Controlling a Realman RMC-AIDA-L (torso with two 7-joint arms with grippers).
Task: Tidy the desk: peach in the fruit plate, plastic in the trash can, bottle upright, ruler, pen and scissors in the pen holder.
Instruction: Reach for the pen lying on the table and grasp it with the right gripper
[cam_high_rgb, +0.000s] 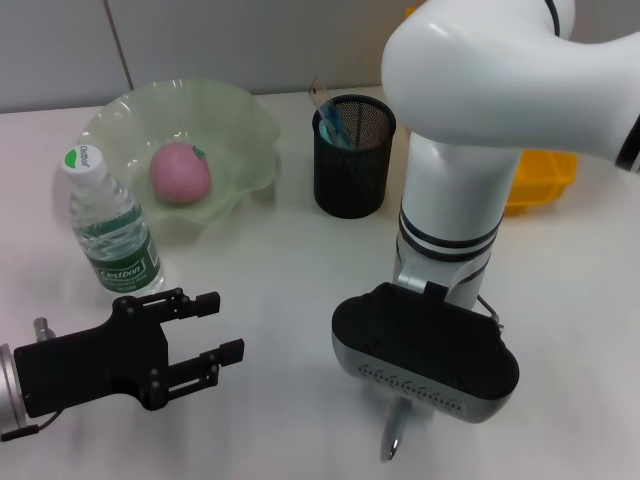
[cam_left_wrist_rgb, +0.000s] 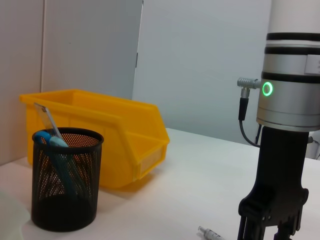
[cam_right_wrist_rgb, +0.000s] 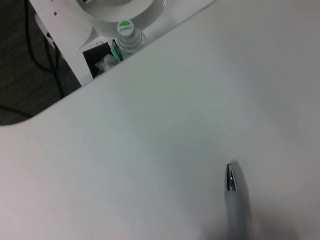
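A pink peach (cam_high_rgb: 180, 172) lies in the green fruit plate (cam_high_rgb: 250, 120). A clear bottle (cam_high_rgb: 112, 225) with a white and green cap stands upright beside the plate; another bottle shows in the right wrist view (cam_right_wrist_rgb: 126, 29). The black mesh pen holder (cam_high_rgb: 353, 155) holds blue-handled scissors (cam_high_rgb: 332, 125) and a clear ruler (cam_left_wrist_rgb: 50, 125). A grey pen (cam_high_rgb: 393, 440) lies on the table under my right wrist (cam_high_rgb: 425, 365); it also shows in the right wrist view (cam_right_wrist_rgb: 235, 192). My right gripper (cam_left_wrist_rgb: 272, 225) hangs just over the pen. My left gripper (cam_high_rgb: 222, 327) is open and empty at the front left.
A yellow bin (cam_high_rgb: 540, 180) stands at the back right, behind the pen holder (cam_left_wrist_rgb: 65, 185). Beyond the table edge, a dark box (cam_right_wrist_rgb: 100, 60) holds something white and crumpled. The white table (cam_high_rgb: 280, 290) lies between my two grippers.
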